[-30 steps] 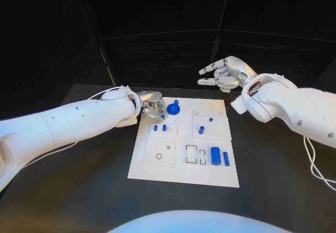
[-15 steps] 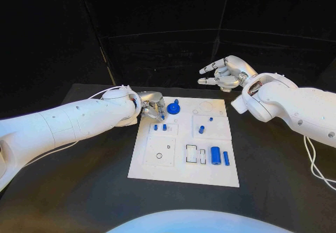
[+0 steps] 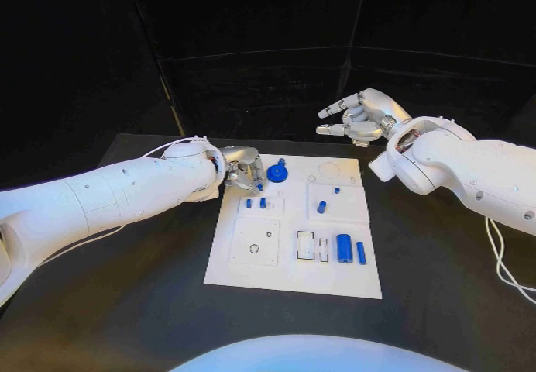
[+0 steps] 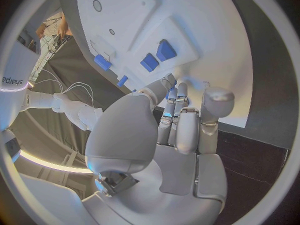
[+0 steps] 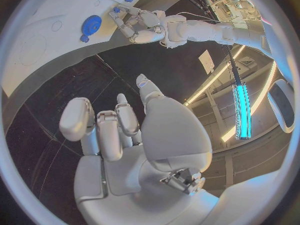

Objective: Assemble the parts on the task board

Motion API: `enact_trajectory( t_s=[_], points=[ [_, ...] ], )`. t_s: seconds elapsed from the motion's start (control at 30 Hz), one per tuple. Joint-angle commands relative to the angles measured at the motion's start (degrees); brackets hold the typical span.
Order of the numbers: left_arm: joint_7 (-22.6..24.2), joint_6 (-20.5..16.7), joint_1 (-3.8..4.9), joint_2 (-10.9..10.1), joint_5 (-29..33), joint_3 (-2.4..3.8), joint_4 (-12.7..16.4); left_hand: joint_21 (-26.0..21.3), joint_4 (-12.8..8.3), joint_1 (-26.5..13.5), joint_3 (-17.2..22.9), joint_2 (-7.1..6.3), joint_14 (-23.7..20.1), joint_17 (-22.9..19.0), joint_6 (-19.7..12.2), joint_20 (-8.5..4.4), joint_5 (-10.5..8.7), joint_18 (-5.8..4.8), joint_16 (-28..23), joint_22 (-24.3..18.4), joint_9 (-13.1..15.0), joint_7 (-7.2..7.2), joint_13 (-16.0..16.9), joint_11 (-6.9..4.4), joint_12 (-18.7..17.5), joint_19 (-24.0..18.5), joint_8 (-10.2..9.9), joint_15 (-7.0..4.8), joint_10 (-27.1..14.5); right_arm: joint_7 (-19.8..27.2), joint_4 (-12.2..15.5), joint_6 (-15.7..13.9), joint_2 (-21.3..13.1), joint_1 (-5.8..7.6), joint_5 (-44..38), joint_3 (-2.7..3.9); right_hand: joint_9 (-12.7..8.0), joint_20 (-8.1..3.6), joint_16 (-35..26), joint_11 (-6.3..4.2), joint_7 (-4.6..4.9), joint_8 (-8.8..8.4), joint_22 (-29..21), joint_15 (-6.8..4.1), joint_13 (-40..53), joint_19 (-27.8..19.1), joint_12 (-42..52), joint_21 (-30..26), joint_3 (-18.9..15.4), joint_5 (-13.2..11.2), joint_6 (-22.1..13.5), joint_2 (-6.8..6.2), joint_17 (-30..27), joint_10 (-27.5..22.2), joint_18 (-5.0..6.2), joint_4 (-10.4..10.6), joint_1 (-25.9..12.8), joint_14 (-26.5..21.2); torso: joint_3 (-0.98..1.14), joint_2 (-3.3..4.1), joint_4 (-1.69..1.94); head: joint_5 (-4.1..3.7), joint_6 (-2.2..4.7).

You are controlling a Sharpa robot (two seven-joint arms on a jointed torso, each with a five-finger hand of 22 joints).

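The white task board (image 3: pixel 293 267) lies in the middle of the table. On it are a blue gear (image 3: pixel 277 172), two small blue blocks (image 3: pixel 255 204), a short blue peg (image 3: pixel 321 207) and a blue cylinder (image 3: pixel 344 248) beside a thin blue pin (image 3: pixel 361 253). My left hand (image 3: pixel 242 172) is low over the board's far left corner, just left of the gear, fingers curled together. A small blue part (image 3: pixel 258 186) shows at its fingertips and looks pinched there. My right hand (image 3: pixel 355 116) hangs high beyond the board's far edge, fingers spread and holding nothing. The gear (image 5: pixel 90 24) and left hand (image 5: pixel 140 26) appear in the right wrist view.
The black table (image 3: pixel 111 310) surrounds the board, with a dark wall behind it. The board has rectangular recesses (image 3: pixel 305 245) and a square plate with a small hole (image 3: pixel 253 249). A white cable (image 3: pixel 497 256) runs down the table's right side.
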Motion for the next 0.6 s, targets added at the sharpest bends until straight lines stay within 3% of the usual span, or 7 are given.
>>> enact_trajectory(
  t_s=[0.03, 0.3, 0.47, 0.6],
  points=[
    [-0.42, 0.32, 0.07, 0.08, 0.19, 0.02, -0.06, 0.05, 0.00, -0.55, 0.36, -0.34, 0.02, -0.20, -0.70, 0.18, -0.25, -0.41, -0.26, -0.02, -0.08, 0.11, -0.03, 0.60, -0.55, 0.15, -0.73, 0.27, -0.08, 0.24, 0.07, -0.06, -0.03, 0.09, 0.01, 0.04, 0.03, -0.07, -0.28, -0.04, -0.02, 0.37, 0.03, -0.06, 0.07, -0.39, -0.16, -0.20, -0.01, 0.13, 0.06, 0.36, 3.32, -0.07, 0.34, 0.31, -0.04, 3.44, 0.02, 0.00, 0.01, -0.10, -0.03],
    [-0.33, -0.74, 0.07, -0.03, 0.40, 0.02, -0.14, -0.33, 0.07, -0.91, 0.59, -1.08, -0.12, -0.80, -3.00, 0.29, -0.26, -0.32, -0.44, -0.23, -0.05, 0.26, -0.05, 0.67, -1.87, -0.02, -2.84, 0.34, -0.57, -0.27, -0.08, 0.09, -0.25, 0.10, 0.00, 0.04, 0.01, -0.09, -0.57, -0.05, -0.02, 0.37, -0.81, -0.07, -1.37, -0.80, -1.28, -0.57, -0.09, 0.09, 0.00, 0.31, 2.71, -1.19, 0.49, 0.31, 0.07, 3.31, -0.03, -0.01, 0.01, -0.18, 0.00],
    [-0.33, -1.17, 0.07, -0.43, 0.95, 0.03, -0.01, -0.60, 0.10, -1.03, 0.58, -1.31, -0.21, -1.14, -3.25, 0.35, -0.27, -0.28, -0.56, -0.45, -0.01, 0.39, -0.07, 0.83, -2.30, -0.12, -3.16, 0.43, -0.90, -1.31, -0.23, 0.70, -0.62, 0.10, -0.72, 0.04, 0.00, -0.34, -2.65, -0.36, -0.25, 0.64, -4.30, -0.38, -13.83, -2.49, -12.09, -2.45, 0.10, 0.05, -0.05, 0.68, -0.77, -10.09, 1.09, 0.12, 1.53, 2.39, -0.01, 0.01, 0.04, -0.31, 0.10],
    [-0.10, -1.86, 0.07, -1.21, 1.36, 0.04, 0.43, -0.87, 0.11, -1.04, 0.61, -1.33, -0.30, -1.46, -3.22, 0.39, -0.26, -0.23, -0.67, -0.71, 0.03, 0.44, -0.07, 0.91, -2.48, -0.22, -3.21, 0.48, -1.06, -3.00, -0.21, 1.77, -1.26, 0.10, -3.14, 0.03, 0.17, -0.77, -3.66, -0.82, -0.59, 1.47, -5.82, -0.79, -26.10, -3.07, -23.73, -3.37, 2.24, -1.03, 1.39, 1.54, -2.27, -18.08, 1.35, -1.45, 4.48, 2.11, -0.08, -0.04, 0.12, -0.52, 0.18]
  ],
)
